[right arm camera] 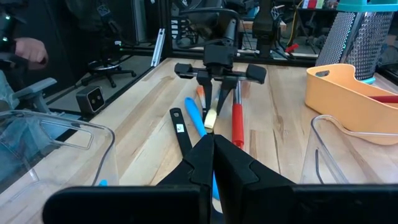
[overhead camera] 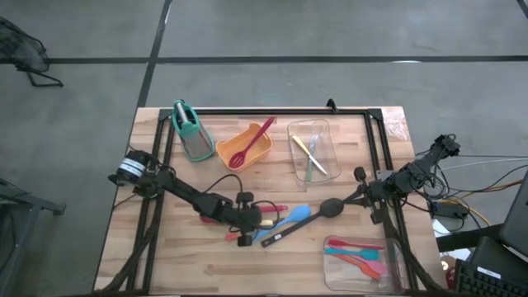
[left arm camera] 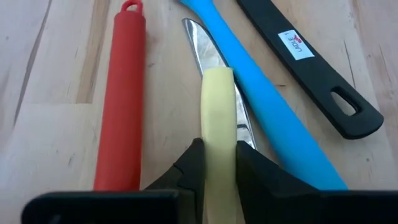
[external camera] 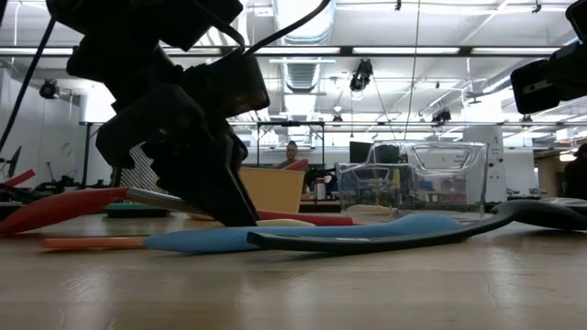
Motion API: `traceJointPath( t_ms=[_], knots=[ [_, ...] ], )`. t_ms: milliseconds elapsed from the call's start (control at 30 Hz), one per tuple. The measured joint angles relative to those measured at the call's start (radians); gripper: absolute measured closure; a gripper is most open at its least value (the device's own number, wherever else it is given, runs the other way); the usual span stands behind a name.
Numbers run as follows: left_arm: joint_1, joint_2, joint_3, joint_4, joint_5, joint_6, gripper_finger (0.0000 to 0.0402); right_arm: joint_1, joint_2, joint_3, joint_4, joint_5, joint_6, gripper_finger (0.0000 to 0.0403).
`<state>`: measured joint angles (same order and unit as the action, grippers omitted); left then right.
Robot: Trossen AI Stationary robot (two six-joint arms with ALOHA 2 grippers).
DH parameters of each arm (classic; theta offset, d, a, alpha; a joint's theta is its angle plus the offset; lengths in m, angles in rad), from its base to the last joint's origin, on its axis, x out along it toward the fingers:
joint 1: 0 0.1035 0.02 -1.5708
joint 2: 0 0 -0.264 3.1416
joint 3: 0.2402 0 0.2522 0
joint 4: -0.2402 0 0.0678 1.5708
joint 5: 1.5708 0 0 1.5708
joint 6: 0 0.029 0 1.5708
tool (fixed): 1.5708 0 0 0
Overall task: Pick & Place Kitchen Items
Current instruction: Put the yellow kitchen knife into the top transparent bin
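- The left gripper sits low on the wooden table, its dark fingers pinched on a pale yellow handle with a shiny metal blade.
- Beside it lie a matte red handle, a smooth blue spatula and a black ladle.
- The right gripper waits closed near the table's right edge.

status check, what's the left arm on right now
Left gripper closing on pale yellow utensil handle. Right gripper shut, idle at the table's right. Red handle, blue spatula crowd alongside.
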<state>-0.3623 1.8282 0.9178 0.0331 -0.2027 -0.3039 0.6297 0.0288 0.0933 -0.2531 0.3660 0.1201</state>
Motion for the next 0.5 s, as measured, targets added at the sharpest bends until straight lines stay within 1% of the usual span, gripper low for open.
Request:
traceJointPath(
  t_ms=[100, 233, 500],
  knots=[
    [-0.005, -0.002, 0.025, -0.016, 0.005, 0.038, 0.0338, 0.000, 0.000, 0.000, 0.000, 0.000, 0.000, 0.0394],
    [-0.011, -0.015, 0.081, -0.072, 0.037, 0.085, 0.0338, 0.000, 0.000, 0.000, 0.000, 0.000, 0.000, 0.0394],
    [-0.010, -0.074, 0.164, -0.113, 0.016, 0.155, 0.0335, 0.000, 0.000, 0.000, 0.000, 0.000, 0.000, 0.0394]
  ],
)
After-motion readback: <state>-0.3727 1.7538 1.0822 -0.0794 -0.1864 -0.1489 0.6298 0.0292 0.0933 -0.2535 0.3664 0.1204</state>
